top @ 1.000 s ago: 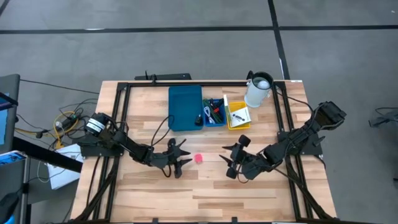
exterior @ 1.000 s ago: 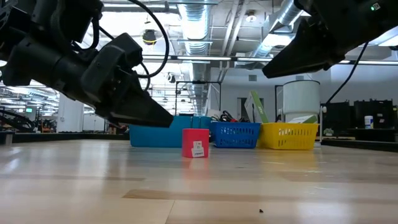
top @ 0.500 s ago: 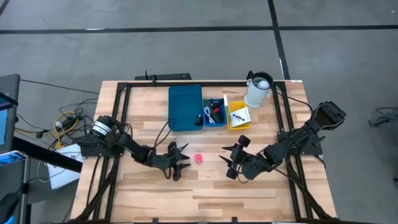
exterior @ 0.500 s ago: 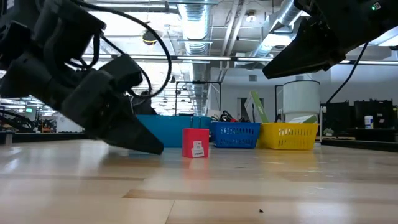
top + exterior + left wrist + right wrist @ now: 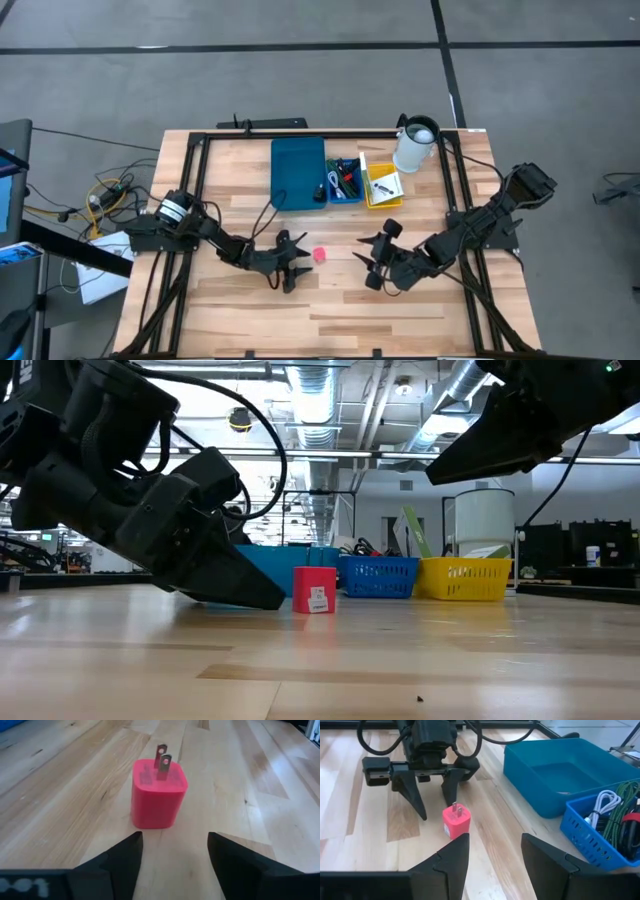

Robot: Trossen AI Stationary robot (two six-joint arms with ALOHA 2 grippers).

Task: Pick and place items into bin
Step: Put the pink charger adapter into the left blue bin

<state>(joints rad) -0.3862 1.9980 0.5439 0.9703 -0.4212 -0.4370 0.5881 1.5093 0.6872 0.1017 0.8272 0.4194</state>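
Left gripper (image 5: pixel 172 852) sits low on the table, fingers spread, with the small pink-red plastic plug charger (image 5: pixel 158 795) standing prongs-up just ahead of the gap, lined up for a pinch. Right gripper (image 5: pixel 495 851) hovers opposite, spread, empty.

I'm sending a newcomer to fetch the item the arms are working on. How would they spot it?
On the wooden table, look in front of the row of bins, in the open space between the left pincer and the right pincer. There stands a pink-red plug-in charger cube, two metal prongs pointing up, the only loose item on the bare wood.
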